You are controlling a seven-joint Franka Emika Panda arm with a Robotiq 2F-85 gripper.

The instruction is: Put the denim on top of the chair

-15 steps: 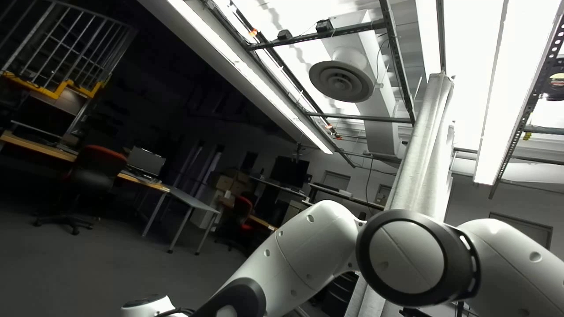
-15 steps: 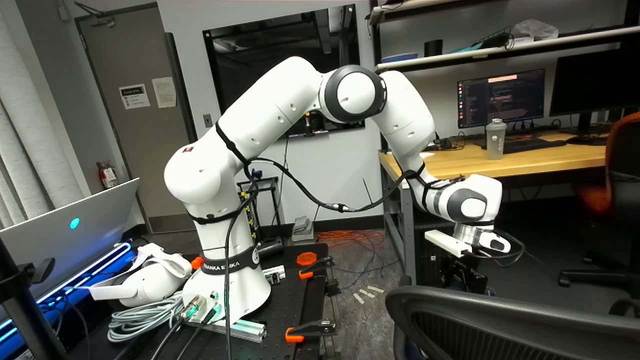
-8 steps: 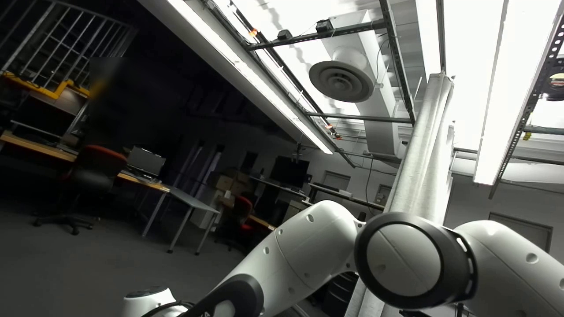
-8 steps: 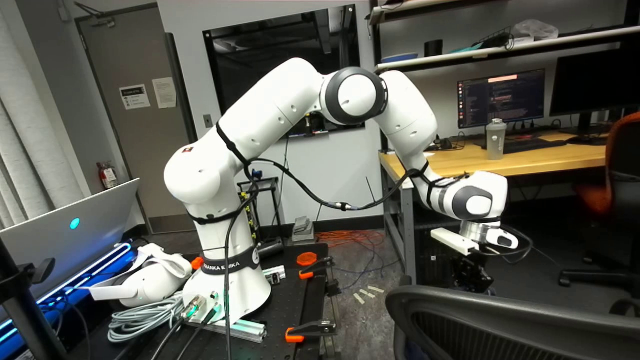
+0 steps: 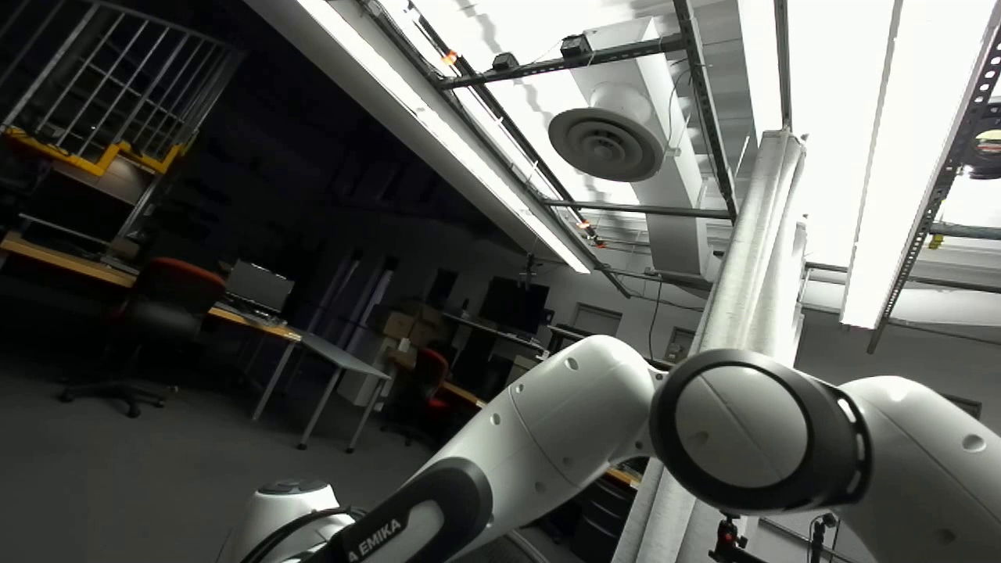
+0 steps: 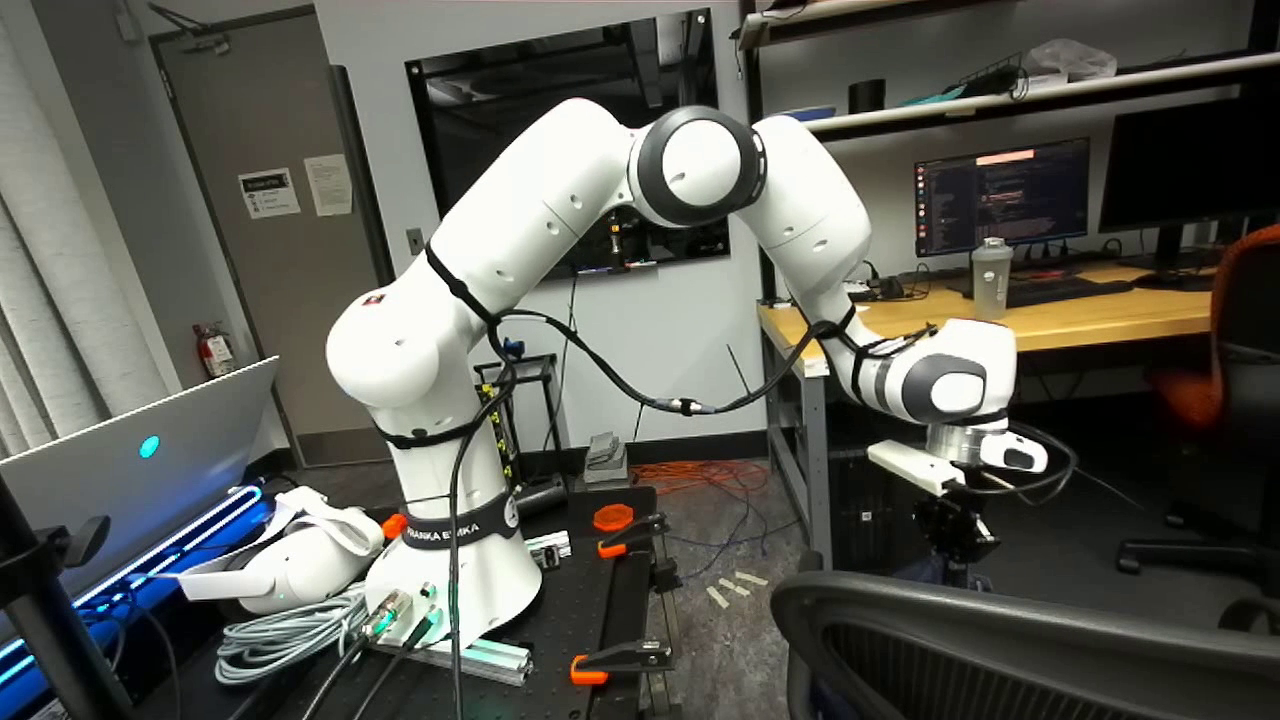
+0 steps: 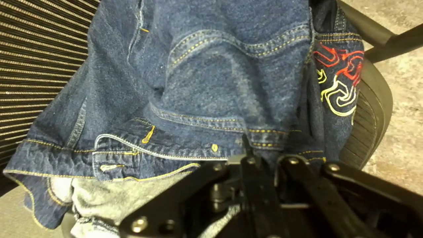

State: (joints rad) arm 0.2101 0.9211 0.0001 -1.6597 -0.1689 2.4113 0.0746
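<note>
The claw (image 7: 262, 155), nearly closed, has the denim (image 7: 205, 82) spread beneath it, but whether it grips any of it is unclear.

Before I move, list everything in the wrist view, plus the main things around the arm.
mesh chair: 1, dark, both sides of wrist view
denim: 1, blue, over the mesh chair
light cloth: count unclear, pale grey, along the denim's edge
floor: 1, greyish beige, right side of wrist view
desk: 1, wood-coloured, right half of an exterior view
shaker bottle: 1, grey, on the desk
monitors: 2, dark, on the desk
desk chair: 1, orange, beside the desk
mount table: 1, black, left in that view
laptop: 1, silver, far left in that view
arm: 1, white, on the mount table
gripper: 1, black, over the denim, grip unclear
</note>
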